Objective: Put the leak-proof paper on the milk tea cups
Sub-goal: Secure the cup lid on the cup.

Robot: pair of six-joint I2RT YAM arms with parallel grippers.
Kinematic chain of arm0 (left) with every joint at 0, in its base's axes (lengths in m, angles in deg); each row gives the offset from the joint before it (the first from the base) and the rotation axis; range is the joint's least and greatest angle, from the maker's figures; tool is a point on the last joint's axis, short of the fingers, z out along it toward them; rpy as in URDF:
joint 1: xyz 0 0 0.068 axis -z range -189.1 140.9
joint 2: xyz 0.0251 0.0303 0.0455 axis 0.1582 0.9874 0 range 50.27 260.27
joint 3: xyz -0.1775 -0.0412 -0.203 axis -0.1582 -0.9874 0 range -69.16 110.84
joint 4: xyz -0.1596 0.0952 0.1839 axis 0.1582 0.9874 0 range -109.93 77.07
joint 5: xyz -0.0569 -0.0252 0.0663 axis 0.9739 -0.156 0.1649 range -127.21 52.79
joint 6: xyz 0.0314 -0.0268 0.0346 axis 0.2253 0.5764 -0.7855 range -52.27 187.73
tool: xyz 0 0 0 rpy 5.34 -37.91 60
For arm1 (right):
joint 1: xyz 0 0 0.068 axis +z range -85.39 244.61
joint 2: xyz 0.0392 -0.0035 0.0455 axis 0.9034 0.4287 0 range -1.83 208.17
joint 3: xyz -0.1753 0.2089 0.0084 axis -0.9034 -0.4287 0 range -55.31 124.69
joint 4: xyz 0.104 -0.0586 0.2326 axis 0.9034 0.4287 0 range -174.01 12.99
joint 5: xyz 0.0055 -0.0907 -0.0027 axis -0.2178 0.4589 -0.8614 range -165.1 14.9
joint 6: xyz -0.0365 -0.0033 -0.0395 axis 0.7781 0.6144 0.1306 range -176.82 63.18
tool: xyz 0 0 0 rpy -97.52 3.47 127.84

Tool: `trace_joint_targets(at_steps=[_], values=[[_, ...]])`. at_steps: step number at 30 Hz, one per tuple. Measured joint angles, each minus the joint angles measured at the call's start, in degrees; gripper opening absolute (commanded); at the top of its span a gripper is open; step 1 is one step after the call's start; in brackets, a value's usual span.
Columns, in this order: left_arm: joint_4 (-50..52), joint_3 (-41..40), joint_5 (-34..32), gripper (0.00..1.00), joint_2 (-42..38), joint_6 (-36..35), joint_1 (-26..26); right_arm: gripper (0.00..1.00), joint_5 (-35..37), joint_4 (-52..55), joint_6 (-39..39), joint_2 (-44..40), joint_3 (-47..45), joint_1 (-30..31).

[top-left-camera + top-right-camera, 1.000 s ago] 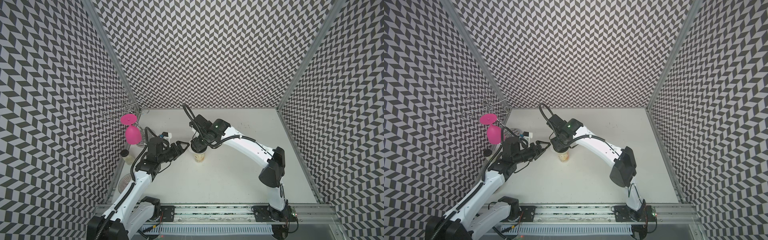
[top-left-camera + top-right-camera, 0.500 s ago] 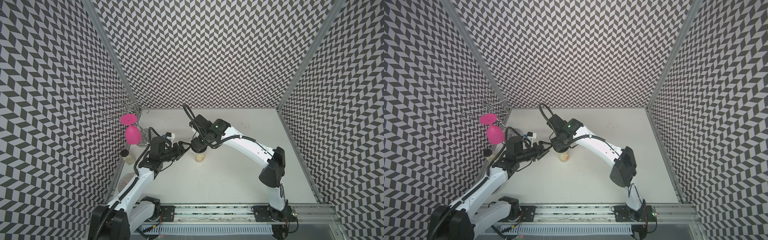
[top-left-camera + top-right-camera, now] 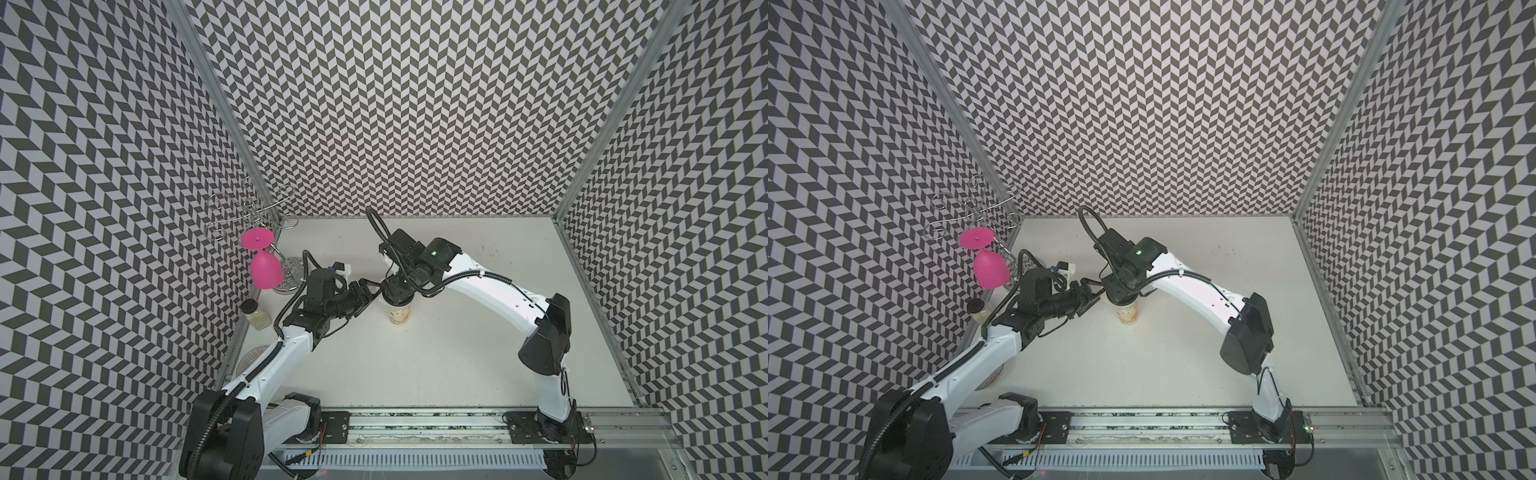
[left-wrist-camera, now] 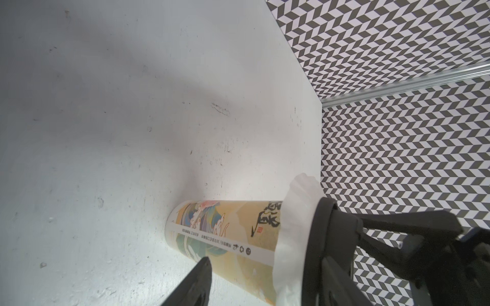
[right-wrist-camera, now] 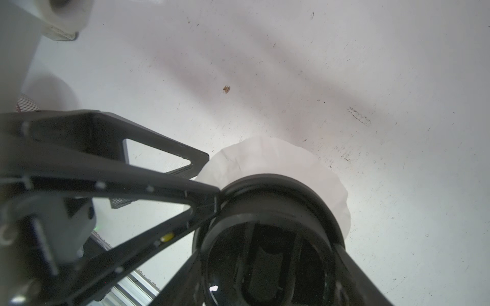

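The milk tea cup stands upright mid-table, with yellow print on its side. The leak-proof paper drapes over its mouth, its edge hanging down like a skirt. A black round lid sits on the paper, and my right gripper is shut on it from above. My left gripper reaches in from the left, open, one finger against the lid's edge, the other lower beside the cup.
A pink goblet hangs upside down from a wire rack at the back left. A small jar with a black cap stands by the left wall, and a patterned round dish lies in front of it. Patterned walls enclose three sides.
My left gripper has moved right, up to the cup's rim, and its jaws have narrowed. The right arm, lid and cup have stayed put.
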Motion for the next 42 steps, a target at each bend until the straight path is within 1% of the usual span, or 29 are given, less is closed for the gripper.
trace_joint_targets(at_steps=[11,16,20,31,37,42], values=[[2.23,1.6,-4.42,0.65,0.26,-2.78,1.86,0.66,-0.13,-0.17,0.02,-0.2,-0.22,-0.11],[2.19,1.6,-5.01,0.65,0.26,-3.41,2.14,0.67,-0.55,-0.57,0.0,-0.52,-0.63,-0.31],[2.21,1.6,-5.14,0.65,0.24,-3.65,2.16,0.71,-1.05,-1.18,0.0,-0.9,-1.27,-0.44],[2.29,1.6,-5.92,0.65,0.04,-3.96,2.47,0.75,-2.25,-2.54,-0.09,-1.81,-2.8,-0.74],[2.73,1.73,-6.1,0.66,-0.17,-4.02,2.49,0.74,-2.27,-2.56,-0.09,-1.86,-2.86,-0.74],[4.37,2.45,-6.47,0.7,-0.57,-4.04,2.51,0.72,-2.27,-3.26,-0.04,-2.32,-3.74,-0.74]])
